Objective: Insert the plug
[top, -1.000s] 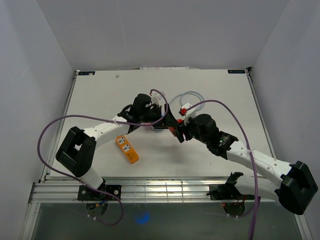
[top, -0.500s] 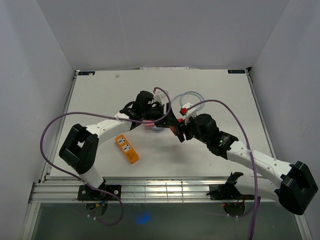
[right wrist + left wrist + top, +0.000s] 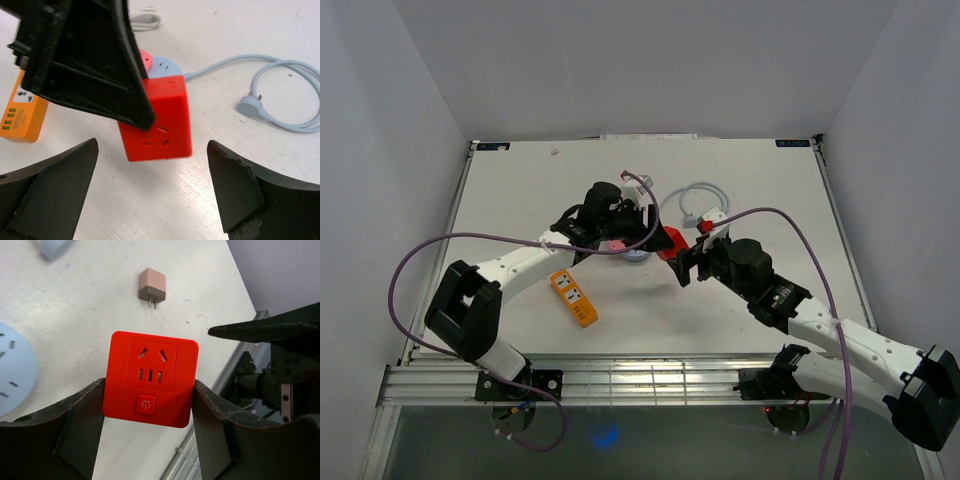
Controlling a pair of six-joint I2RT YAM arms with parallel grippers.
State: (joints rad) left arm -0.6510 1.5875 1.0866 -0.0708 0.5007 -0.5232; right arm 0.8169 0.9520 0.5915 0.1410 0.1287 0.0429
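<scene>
No brand name can be read anywhere. The one orange power strip (image 3: pixel 575 298) lies flat on the white table (image 3: pixel 520 190), and its small printed marks are too fine to make out.

The left gripper (image 3: pixel 148 395) is clamped on the one red socket cube (image 3: pixel 160 117), a finger pressed on each of two opposite sides, holding it above the table centre. The face turned to the left wrist camera has five slots and a square button with a power symbol.

One pink-and-brown plug (image 3: pixel 151 285) lies on the table beyond the cube, its long axis running body to prongs, with the prongs towards the cube. One pale blue round socket (image 3: pixel 165 66) trails a looped cable (image 3: pixel 300 70) ending in one flat plug (image 3: pixel 248 106).

The right gripper (image 3: pixel 152 150) stands wide apart and holds nothing, just short of the cube.
</scene>
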